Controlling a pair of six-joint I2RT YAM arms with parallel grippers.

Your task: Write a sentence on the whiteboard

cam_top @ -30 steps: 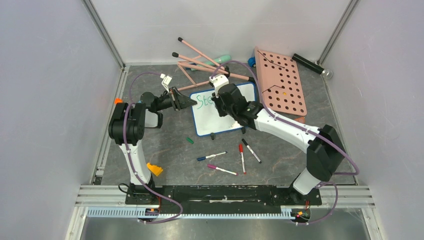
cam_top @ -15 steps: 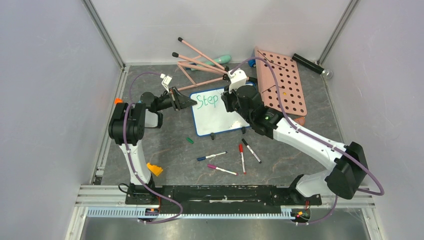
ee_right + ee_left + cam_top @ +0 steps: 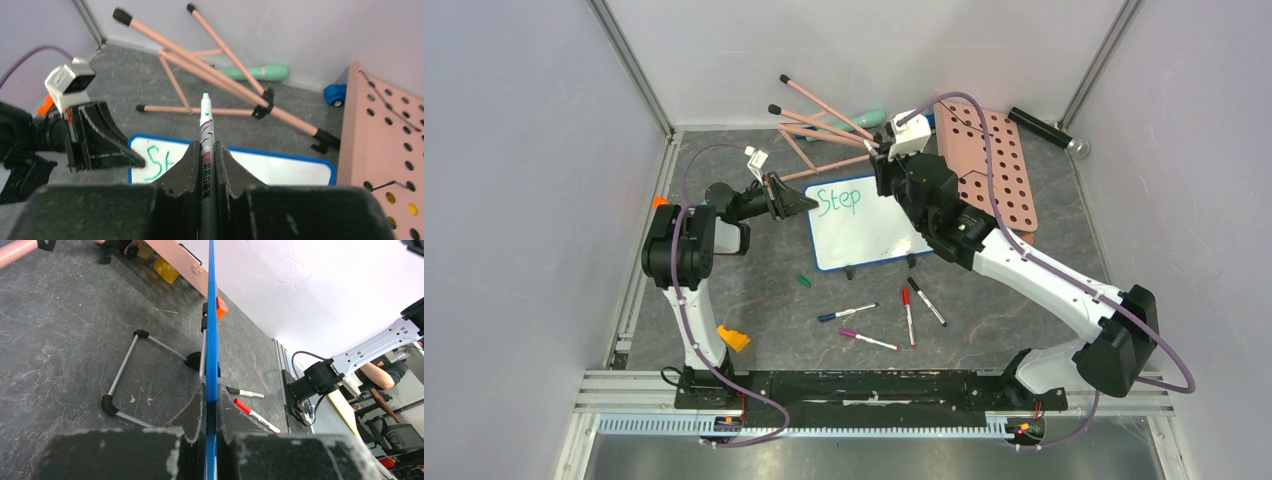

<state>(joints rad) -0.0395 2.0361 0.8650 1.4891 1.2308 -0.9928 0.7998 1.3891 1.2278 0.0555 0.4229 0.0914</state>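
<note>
With my left gripper (image 3: 809, 203) clamped on the frame of the whiteboard (image 3: 864, 230), just left of the pink pegboard (image 3: 996, 170), my right gripper (image 3: 205, 150), pinching the green marker (image 3: 205, 122), should touch down lightly to the right of "Step".

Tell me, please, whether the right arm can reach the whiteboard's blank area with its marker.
Probably yes: the right fingers hold the marker just past the whiteboard's far edge, the blank area is uncovered, and the left fingers clamp only the left edge.

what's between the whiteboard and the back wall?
A pink stand, legs splayed, and a mint tube lie behind the whiteboard. Right wrist view shows it best; top view too.
</note>
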